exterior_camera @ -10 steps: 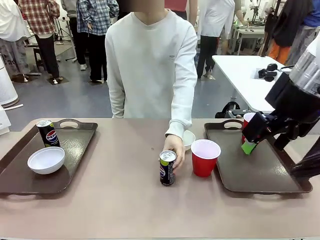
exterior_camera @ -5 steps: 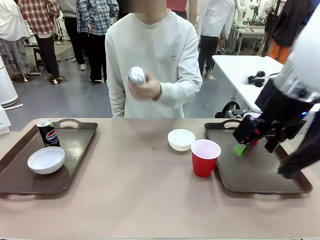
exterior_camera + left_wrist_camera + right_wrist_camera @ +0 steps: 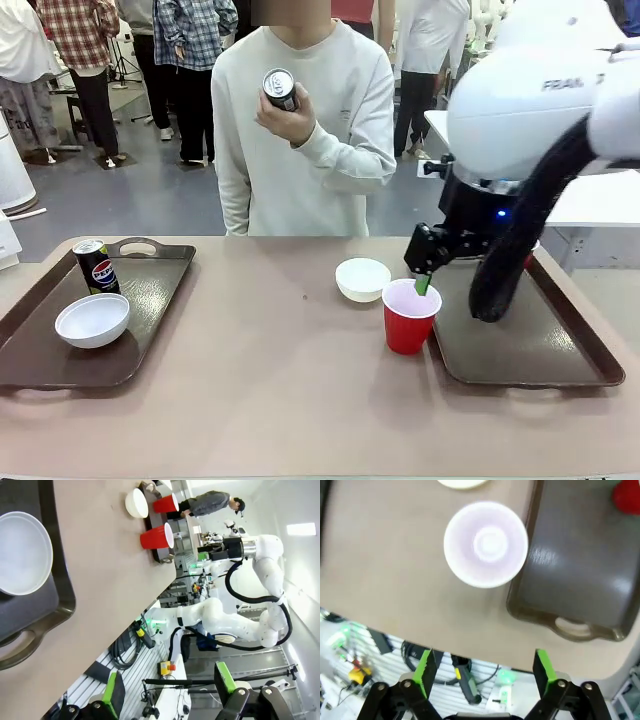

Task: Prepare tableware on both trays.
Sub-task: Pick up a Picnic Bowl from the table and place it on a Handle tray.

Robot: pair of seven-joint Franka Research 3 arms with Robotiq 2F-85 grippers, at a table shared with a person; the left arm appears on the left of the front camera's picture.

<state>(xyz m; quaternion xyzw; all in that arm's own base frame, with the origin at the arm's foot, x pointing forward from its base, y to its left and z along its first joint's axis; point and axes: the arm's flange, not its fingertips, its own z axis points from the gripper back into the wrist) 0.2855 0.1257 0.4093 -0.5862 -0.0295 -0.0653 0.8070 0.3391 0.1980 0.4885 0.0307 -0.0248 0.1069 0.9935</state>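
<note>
My right gripper (image 3: pixel 424 277) hangs open just above a red cup (image 3: pixel 410 315) standing on the table beside the right tray (image 3: pixel 530 350). From above, that red cup (image 3: pixel 486 542) shows its white inside beyond my open right gripper (image 3: pixel 485 667), next to the tray (image 3: pixel 575 565). A white bowl (image 3: pixel 362 278) sits on the table nearby. On the left tray (image 3: pixel 30 350) stand a Pepsi can (image 3: pixel 95 265) and a white bowl (image 3: pixel 92 320). The person holds another can (image 3: pixel 280 88) at chest height. My left gripper (image 3: pixel 167 687) is open, empty, off the table's side. A second red cup (image 3: pixel 165 503) stands farther off.
The right arm's white body (image 3: pixel 530 100) looms over the right tray's far end. Bare tabletop (image 3: pixel 250 380) lies between the trays. People stand in the room behind the person.
The person lifted the can off the table up to chest height. My right arm swung left from over the right tray to above the red cup.
</note>
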